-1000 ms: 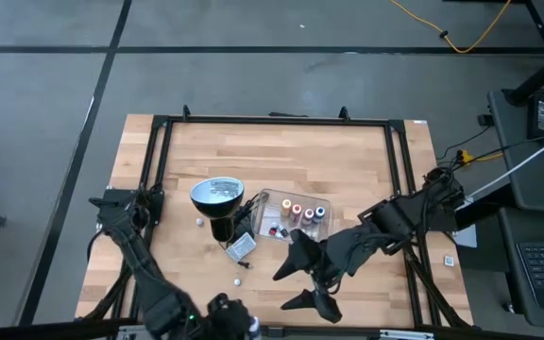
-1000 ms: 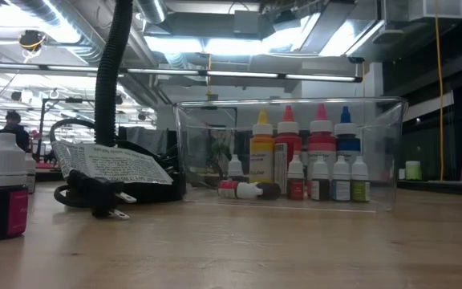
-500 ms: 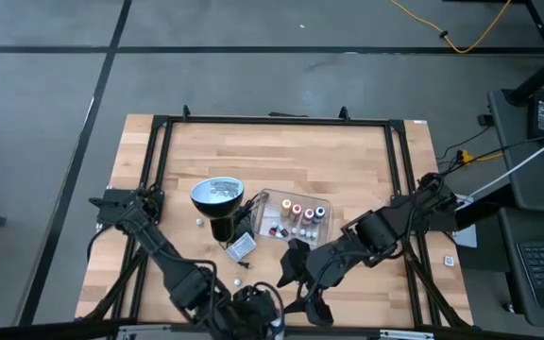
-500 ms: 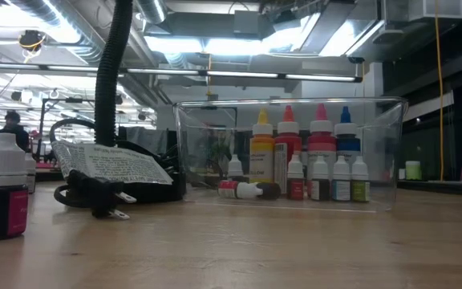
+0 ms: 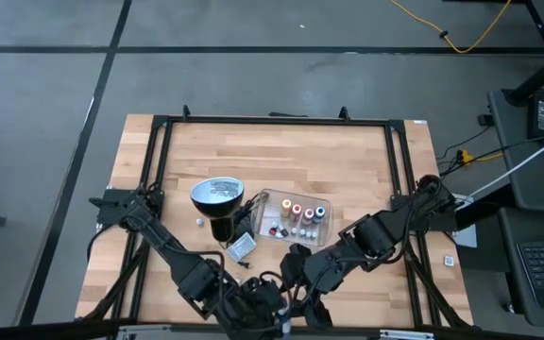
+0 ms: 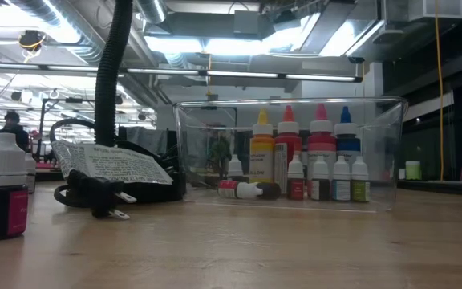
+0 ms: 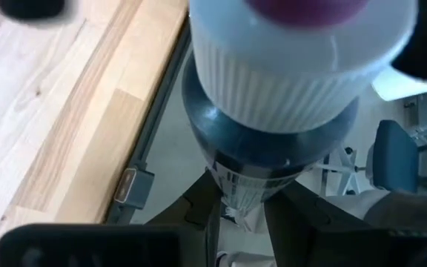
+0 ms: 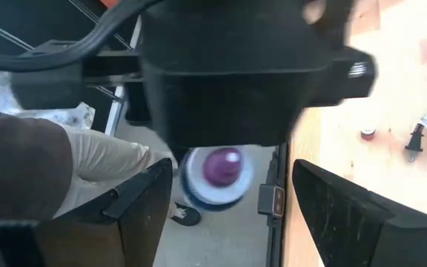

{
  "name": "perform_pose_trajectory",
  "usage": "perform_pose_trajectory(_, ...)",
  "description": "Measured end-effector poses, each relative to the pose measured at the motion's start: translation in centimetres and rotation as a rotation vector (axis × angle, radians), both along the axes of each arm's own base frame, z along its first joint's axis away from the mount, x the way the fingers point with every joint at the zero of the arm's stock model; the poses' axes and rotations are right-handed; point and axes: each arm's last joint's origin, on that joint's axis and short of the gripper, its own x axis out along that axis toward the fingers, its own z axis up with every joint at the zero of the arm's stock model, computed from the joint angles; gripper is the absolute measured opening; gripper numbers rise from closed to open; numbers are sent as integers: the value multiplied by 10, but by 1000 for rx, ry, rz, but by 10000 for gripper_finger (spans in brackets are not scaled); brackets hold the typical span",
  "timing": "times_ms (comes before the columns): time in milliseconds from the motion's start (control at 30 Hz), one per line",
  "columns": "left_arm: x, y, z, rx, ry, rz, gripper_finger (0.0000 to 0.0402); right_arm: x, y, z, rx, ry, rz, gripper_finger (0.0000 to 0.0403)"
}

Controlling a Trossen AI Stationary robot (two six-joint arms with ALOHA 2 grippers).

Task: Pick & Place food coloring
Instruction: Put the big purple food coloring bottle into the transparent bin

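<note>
My left gripper (image 5: 270, 308) is at the table's near edge, shut on a small food coloring bottle (image 7: 273, 133) with a dark body, a white ribbed cap and a purple tip. My right gripper (image 5: 300, 291) is open just to its right. In the right wrist view its fingers (image 8: 150, 196) stand on either side of the bottle's cap (image 8: 217, 174), apart from it. The clear tray (image 5: 291, 218) at mid-table holds several more bottles (image 6: 303, 160). One dark bottle with a white cap (image 6: 2, 193) stands on its base on the table. My left gripper pinches the bottle's dark body (image 7: 247, 189) near its base between its two fingers. The bottle stands out across the fingertips, its cap pointing up toward the left wrist camera. It is lifted clear, out over the table's near edge.
The black lamp (image 5: 217, 195) stands left of the tray, with its cord, plug (image 6: 107, 201) and paper tag (image 5: 241, 246) on the table. Tiny loose bottles (image 5: 199, 223) lie near it. A person (image 8: 28, 178) stands beyond the near edge.
My left gripper has swung along the near edge toward the table's right, up to my right gripper. My right gripper has come toward the near edge and a little left, meeting it, its fingers still spread.
</note>
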Motion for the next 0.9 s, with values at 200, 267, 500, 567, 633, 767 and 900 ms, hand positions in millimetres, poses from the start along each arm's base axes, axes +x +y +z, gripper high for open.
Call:
perform_pose_trajectory(200,2,3,0,-2,4,-8,81,-1,2,-1,0,4,3,276)
perform_pose_trajectory(267,3,3,0,-2,4,-7,80,-1,2,-1,0,3,3,267)
perform_pose_trajectory(500,3,4,0,-1,3,-2,80,0,2,-1,-3,1,-1,198)
perform_pose_trajectory(567,4,5,0,1,3,0,82,-1,2,-1,0,1,3,175)
perform_pose_trajectory(633,4,5,0,4,3,2,80,-1,2,0,1,0,5,151)
perform_pose_trajectory(767,5,6,0,1,5,9,79,-1,2,-1,0,1,5,116)
perform_pose_trajectory(900,7,9,0,-4,9,18,96,-1,2,-1,-2,4,8,116)
